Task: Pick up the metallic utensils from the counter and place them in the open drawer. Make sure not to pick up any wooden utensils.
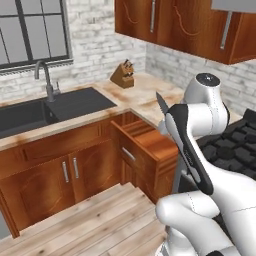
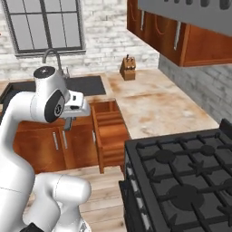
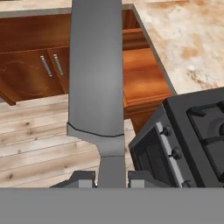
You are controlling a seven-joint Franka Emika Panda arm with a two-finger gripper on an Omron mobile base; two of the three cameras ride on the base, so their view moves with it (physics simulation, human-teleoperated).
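STEP: carry to drawer | FINGERS: you hold the knife (image 3: 96, 74) clamped in the fingers (image 3: 83, 178) | ACTION: lower it over the open drawer (image 1: 150, 137), blade along the divider, then release.

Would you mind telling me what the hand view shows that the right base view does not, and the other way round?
Hand view: the knife, its grey blade close up, gripped in the end effector, and the stove knobs. Right base view: the window, faucet and knife block near the back wall. Both: the open drawer, the counter and the stove.
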